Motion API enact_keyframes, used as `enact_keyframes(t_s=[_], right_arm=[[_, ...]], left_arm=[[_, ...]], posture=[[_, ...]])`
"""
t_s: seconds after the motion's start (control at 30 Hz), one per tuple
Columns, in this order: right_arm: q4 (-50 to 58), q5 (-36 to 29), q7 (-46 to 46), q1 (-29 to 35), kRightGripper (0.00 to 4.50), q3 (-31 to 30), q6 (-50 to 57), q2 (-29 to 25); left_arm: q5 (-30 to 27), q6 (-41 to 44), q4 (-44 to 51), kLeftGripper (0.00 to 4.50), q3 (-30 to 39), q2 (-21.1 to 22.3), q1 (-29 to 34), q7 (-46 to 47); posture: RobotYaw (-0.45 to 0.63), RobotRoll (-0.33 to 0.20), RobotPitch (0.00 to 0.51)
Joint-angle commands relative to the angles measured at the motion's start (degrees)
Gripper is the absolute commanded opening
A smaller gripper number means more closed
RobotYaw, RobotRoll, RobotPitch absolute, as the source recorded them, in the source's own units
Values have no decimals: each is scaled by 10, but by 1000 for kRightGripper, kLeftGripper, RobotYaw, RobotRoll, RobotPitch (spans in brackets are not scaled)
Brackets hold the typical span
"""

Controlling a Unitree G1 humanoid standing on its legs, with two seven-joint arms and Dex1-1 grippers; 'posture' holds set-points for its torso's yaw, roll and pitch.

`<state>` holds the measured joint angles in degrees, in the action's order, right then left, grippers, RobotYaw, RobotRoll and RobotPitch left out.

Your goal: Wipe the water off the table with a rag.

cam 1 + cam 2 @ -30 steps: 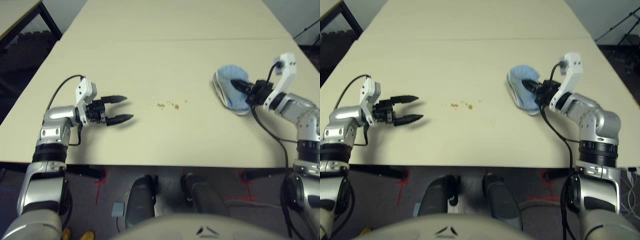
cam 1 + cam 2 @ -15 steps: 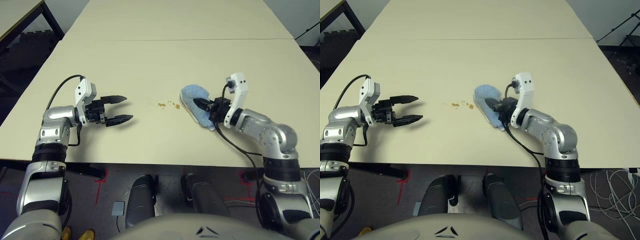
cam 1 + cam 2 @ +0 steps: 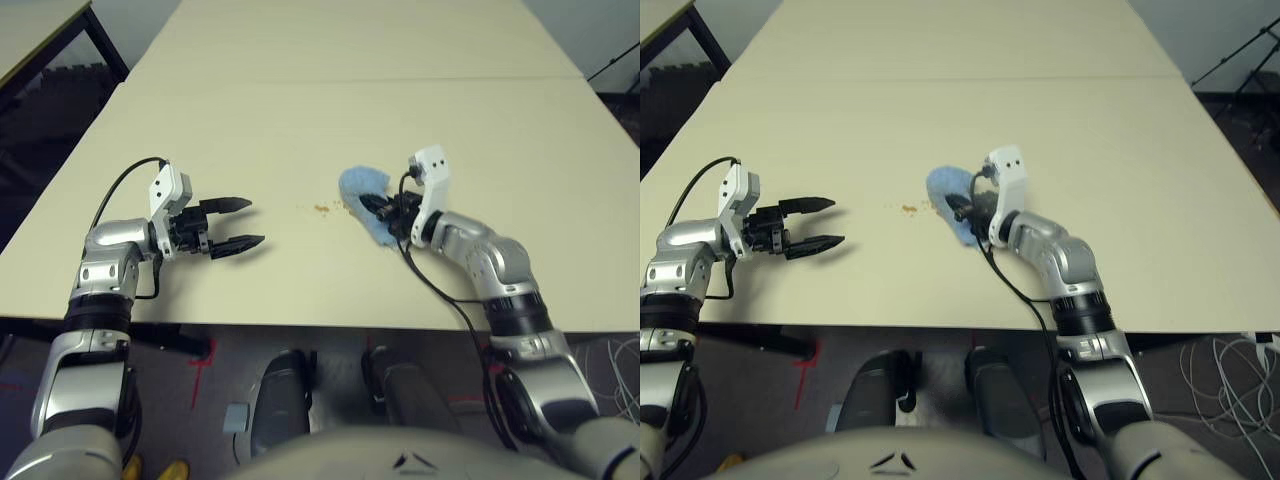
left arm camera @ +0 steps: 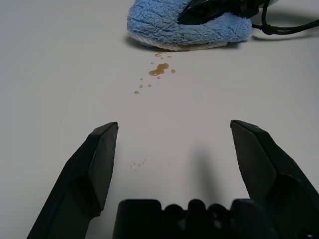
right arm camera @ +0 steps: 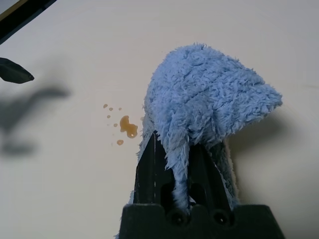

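In the left eye view, you had the pale table (image 3: 330,110) filling most of the frame. Your left gripper (image 3: 236,222) sat at left of centre, its two black fingers spread apart and empty. Just right of centre, your right gripper (image 3: 378,210) was clamped on the blue rag (image 3: 362,192), which lay bunched on the tabletop. A small cluster of brownish water (image 3: 322,208) droplets sat just left of the rag, between the two grippers.

In the right eye view, the same scene appeared, with the rag a little left of centre and a thin seam line (image 3: 940,79) crossing the upper part of the frame.

In the left wrist view, your two open fingers (image 4: 99,154) rose from the bottom edge. The rag lay at the top centre, and the droplets trailed just below its cream edge, possibly touching it, though that was hard to tell.

In the right wrist view, your fingers (image 5: 152,169) stood close together at lower centre with a fold of rag pinched between them. The droplets sat to the left of the rag, near mid-frame.
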<state>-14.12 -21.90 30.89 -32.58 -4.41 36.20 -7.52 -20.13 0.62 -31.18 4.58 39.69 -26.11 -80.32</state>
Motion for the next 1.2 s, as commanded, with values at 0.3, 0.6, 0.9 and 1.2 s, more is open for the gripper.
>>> enact_keyframes(t_s=[0.3, 0.6, 0.9, 1.2], right_arm=[[-103, 46, 55, -45, 20, -68, -29, 72], [-137, 73, 82, -60, 20, -94, -44, 113], [-157, 88, 84, -71, 20, -62, -60, 67], [-156, 87, 100, -80, 20, -13, -62, -72]], left_arm=[[-2, 7, 17, 4500, 14, 12, 14, 10], [-2, 8, 20, 4500, 14, 9, 15, 14], [1, 4, 11, 4500, 9, 2, 6, 15], [17, -15, -44, 4500, -3, -8, -42, 4]], posture=[[-154, 0, 161], [-152, 0, 159], [-171, 0, 154], [-205, 0, 151]])
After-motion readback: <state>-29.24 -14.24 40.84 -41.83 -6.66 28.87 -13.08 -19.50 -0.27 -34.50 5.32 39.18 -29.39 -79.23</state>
